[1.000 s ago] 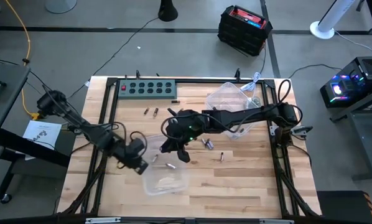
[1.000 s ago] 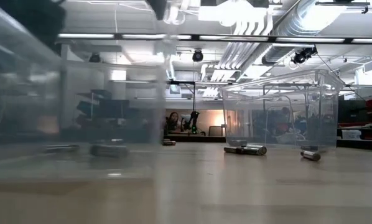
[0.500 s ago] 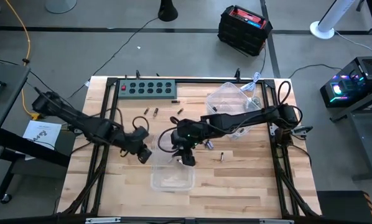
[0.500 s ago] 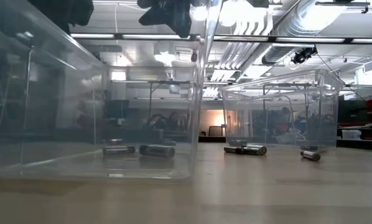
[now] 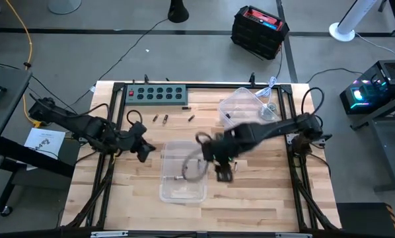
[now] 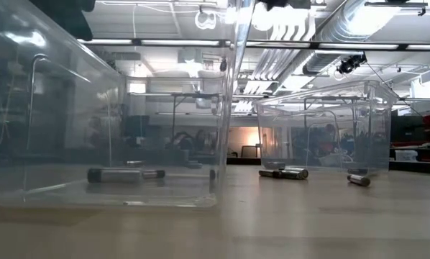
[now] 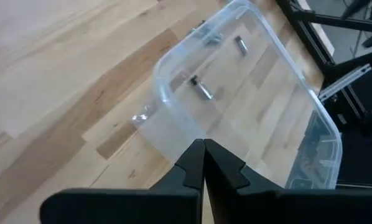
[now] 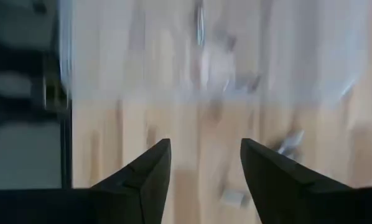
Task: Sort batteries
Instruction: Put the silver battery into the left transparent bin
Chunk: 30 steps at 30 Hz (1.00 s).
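The right claw [image 5: 222, 170] hangs over the middle of the table [image 5: 250, 198], blurred in the high view, and its own wrist view shows its two dark fingers [image 8: 145, 177] spread wide with nothing between them. Just to its left stands a clear bin [image 5: 182, 172], and inside it lie a few batteries [image 6: 114, 175], flat on the bin's floor in the low view. Just beside the right claw on its other side, one small battery [image 5: 236, 165] lies on the bare wood. Farther back from it, toward the table's rear right corner, sits a second clear bin [image 5: 245, 106], and the low view shows a pair of loose batteries [image 6: 285, 173] in front of that bin and another single one [image 6: 359, 180] nearer its right end. Along the rear edge, three more batteries [image 5: 160, 119] lie near a green power strip [image 5: 156, 94]. The left claw [image 5: 143, 151] waits at the left side of the table, just short of the first bin's left wall; its wrist view shows its fingers [image 7: 189, 168] pressed together with nothing held, pointing at that bin's corner.
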Each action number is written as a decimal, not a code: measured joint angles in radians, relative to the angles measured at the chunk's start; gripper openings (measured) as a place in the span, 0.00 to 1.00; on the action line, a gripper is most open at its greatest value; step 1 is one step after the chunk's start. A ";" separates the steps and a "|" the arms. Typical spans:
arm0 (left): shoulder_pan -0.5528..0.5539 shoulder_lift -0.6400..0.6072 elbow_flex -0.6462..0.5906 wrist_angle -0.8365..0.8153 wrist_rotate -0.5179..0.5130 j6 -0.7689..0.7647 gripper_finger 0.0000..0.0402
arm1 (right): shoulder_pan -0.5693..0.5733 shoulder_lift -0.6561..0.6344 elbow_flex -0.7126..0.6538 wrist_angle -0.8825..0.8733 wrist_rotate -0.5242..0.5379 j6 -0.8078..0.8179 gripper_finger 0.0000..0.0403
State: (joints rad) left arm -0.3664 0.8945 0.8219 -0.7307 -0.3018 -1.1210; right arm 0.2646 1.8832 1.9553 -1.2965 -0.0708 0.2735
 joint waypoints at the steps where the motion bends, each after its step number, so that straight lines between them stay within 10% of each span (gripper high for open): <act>1: 0.000 -0.004 0.000 -0.008 0.000 0.000 0.00 | 0.027 -0.002 -0.032 -0.025 0.003 0.035 0.46; 7: 0.000 -0.004 0.000 -0.013 -0.007 0.000 0.00 | 0.142 -0.010 -0.335 0.006 0.062 0.403 0.45; 16: 0.000 -0.006 0.000 -0.002 0.008 0.000 0.00 | 0.008 -0.013 -0.704 0.305 0.114 1.004 0.45; 30: 0.000 -0.006 0.000 0.037 0.030 0.016 0.00 | 0.011 -0.014 -0.813 0.412 0.120 1.168 0.45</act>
State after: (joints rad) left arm -0.3668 0.8890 0.8219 -0.6937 -0.2720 -1.1050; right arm 0.2752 1.8694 1.1427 -0.8848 0.0496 1.4411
